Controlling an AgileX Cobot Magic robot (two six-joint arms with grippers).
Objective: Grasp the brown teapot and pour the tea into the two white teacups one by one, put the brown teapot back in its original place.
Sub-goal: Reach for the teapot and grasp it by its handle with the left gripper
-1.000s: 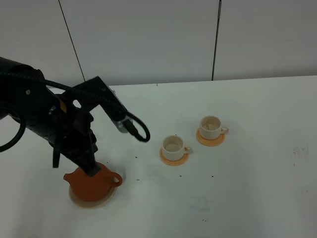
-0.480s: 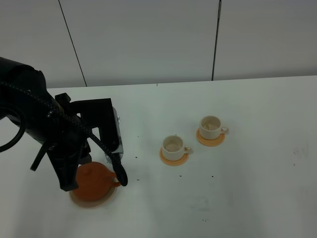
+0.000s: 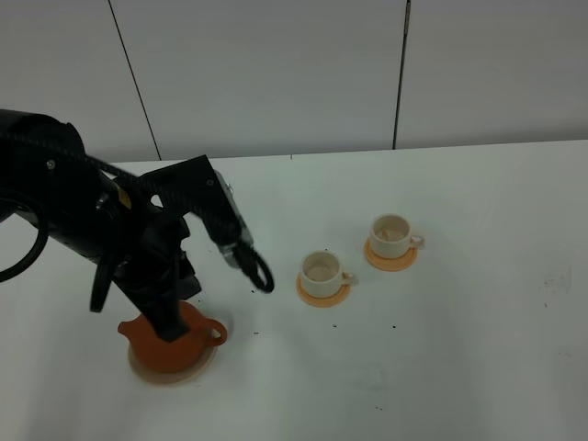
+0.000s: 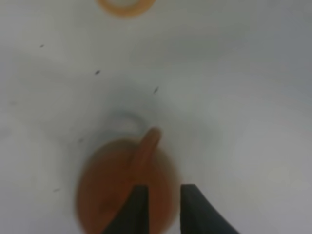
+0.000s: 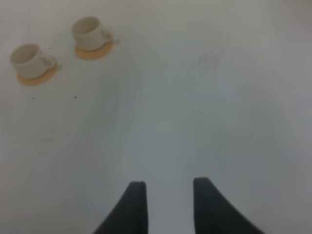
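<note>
**Teapot on its beige coaster, L gripper high over it**

Nearest the camera in the high view, the teapot (image 3: 188, 352) sits upright on the beige coaster (image 3: 158, 378), at the front-left of the table (image 3: 441, 358). Its long axis, spout to handle, runs approx. parallel to the table's front edge. The spout points left and the loop handle right, i.e. toward the cups' side. The black left arm (image 3: 83, 211) hovers well above the pot and hides the lid.

The left gripper (image 4: 164, 195) shows properly only in the left wrist view (blurred, though). Two dark fingers (image 4: 131, 212) stand apart w/ the pot's orange body under and between them. The handle sticks out away from them toward an orange ring (image 4: 126, 6) at the frame's edge. The fingers are clear of the pot, though in the high view the arm is in the way.

The right gripper (image 5: 165, 204) appears in the right wrist view only. Its jaws are partly open over bare table, well away from the cups.

Further back, mid-table, the near cup (image 3: 322, 268) stands on its orange coaster (image 3: 322, 296), handle to the right. Beyond it and to the right, the far cup (image 3: 390, 231) stands on a second orange coaster (image 3: 390, 264), handle also right. The two sets don't touch. The right wrist view catches both cups. Their insides look pale; can't tell if they hold liquid. Behind the table is a grey wall (image 3: 276, 73).
</note>
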